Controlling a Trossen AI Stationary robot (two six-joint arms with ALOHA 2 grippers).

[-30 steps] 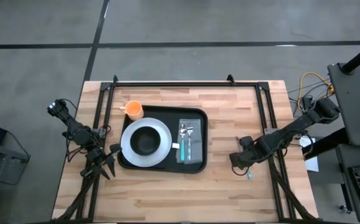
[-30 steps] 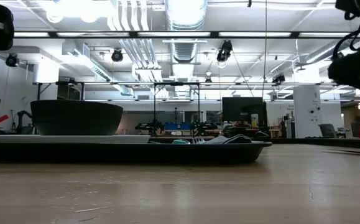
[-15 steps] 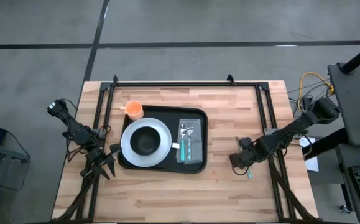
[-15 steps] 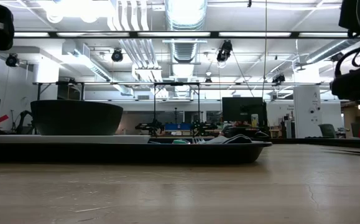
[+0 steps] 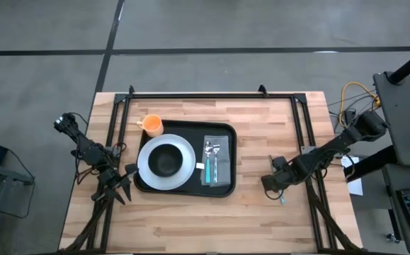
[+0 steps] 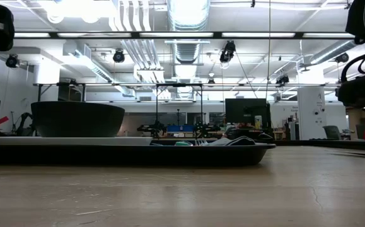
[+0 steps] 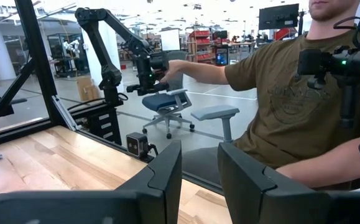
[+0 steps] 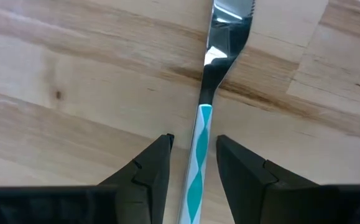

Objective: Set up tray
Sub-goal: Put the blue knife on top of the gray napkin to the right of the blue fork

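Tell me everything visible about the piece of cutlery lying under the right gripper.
The piece of cutlery lies flat on the bare wooden table, off the tray. Its handle carries a teal and white wavy pattern; the neck and head are shiny metal, and the head's tip runs out of frame, so its type is unclear. The right gripper hangs above it with its jaws open either side of the handle.

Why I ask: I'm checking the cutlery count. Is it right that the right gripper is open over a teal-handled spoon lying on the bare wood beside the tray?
Not quite: it is a knife, not a spoon. The right wrist view shows a flat metal blade above the teal-and-white handle. The rest holds: the right gripper is open astride it, on the bare wood beside the tray.
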